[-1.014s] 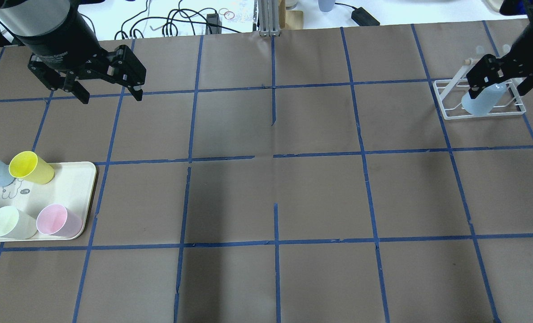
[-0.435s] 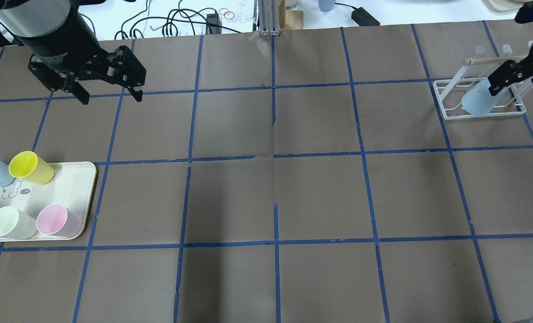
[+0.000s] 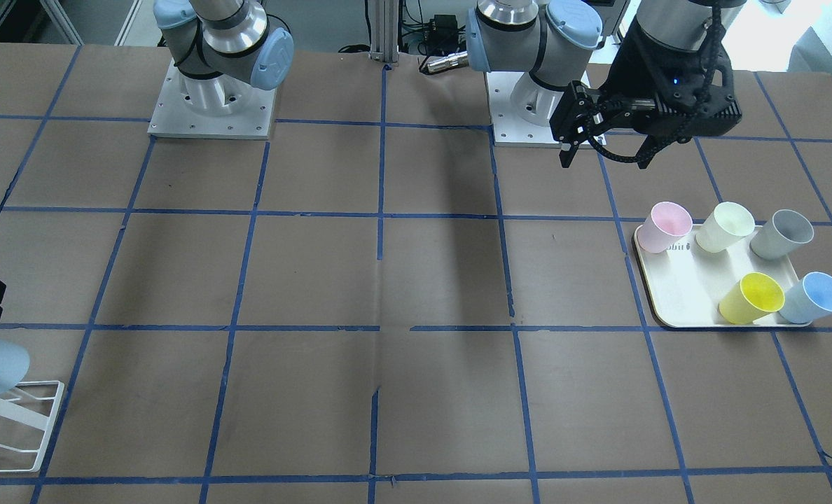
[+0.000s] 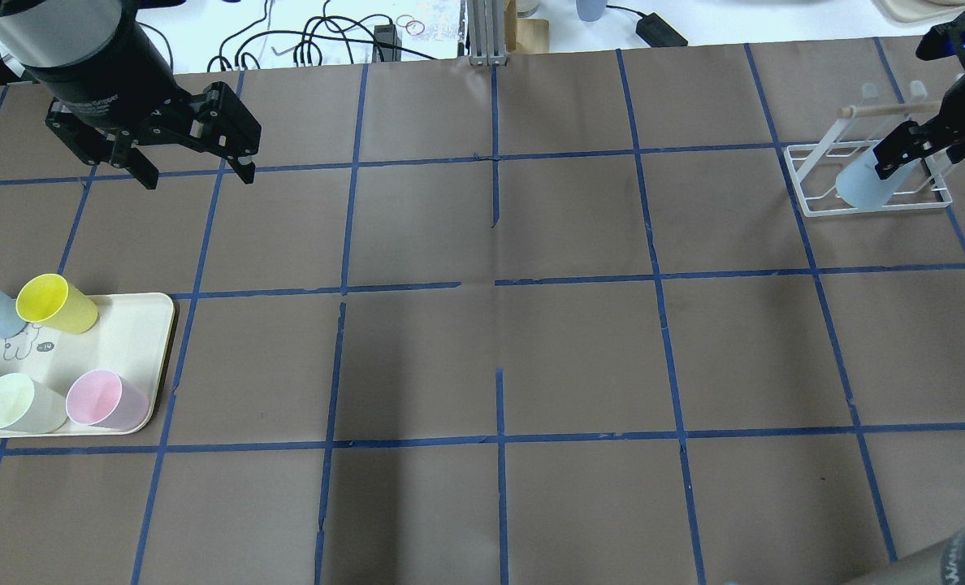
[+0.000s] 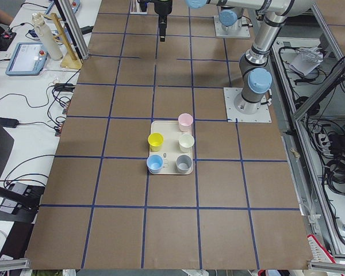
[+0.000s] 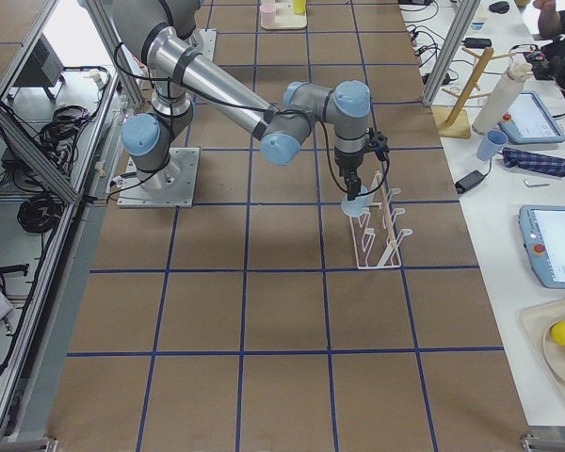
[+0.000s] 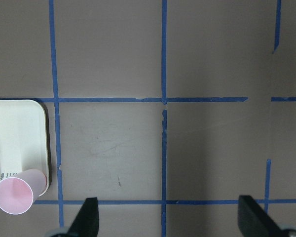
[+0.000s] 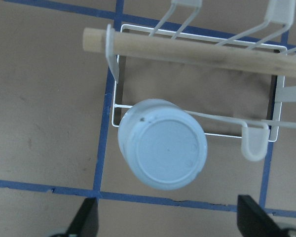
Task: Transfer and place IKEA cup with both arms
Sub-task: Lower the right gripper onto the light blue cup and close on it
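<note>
One camera looks down from behind the robot [image 3: 234, 42], one faces it from across the table [image 3: 416, 280], one sits at each end, and a close one rides each wrist; both high cameras see the tray [image 4: 125, 333] and the white rack [image 4: 807, 213].

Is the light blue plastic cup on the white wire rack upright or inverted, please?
Inverted: the light blue cup shows its closed base to the right wrist camera.
</note>
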You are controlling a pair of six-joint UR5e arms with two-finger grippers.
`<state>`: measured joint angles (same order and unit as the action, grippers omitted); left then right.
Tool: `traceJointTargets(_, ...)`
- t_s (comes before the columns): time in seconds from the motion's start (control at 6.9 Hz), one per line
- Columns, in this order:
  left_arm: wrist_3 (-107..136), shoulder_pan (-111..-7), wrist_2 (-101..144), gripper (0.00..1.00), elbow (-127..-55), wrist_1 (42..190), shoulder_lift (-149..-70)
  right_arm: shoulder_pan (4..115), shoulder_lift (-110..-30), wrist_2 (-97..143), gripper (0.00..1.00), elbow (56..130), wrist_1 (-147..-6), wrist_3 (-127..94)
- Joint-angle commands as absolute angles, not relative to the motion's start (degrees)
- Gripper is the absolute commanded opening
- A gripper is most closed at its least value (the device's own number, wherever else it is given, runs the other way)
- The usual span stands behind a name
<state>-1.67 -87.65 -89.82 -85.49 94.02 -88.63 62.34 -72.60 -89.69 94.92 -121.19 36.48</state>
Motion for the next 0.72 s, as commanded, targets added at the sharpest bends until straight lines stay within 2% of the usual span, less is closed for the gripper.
traceJointTargets(0.0,-1.7,-87.6,-89.8,1.0,-85.5,94.0,-88.5,62.3,-70.1,-87.5,1.0,94.9,-124.7,36.6)
traceJointTargets(0.58,-1.3,-87.5,-89.7,1.0,-85.4,94.1,-88.6,62.4,-69.4,-87.4,1.0,95.0,-125.6,36.3)
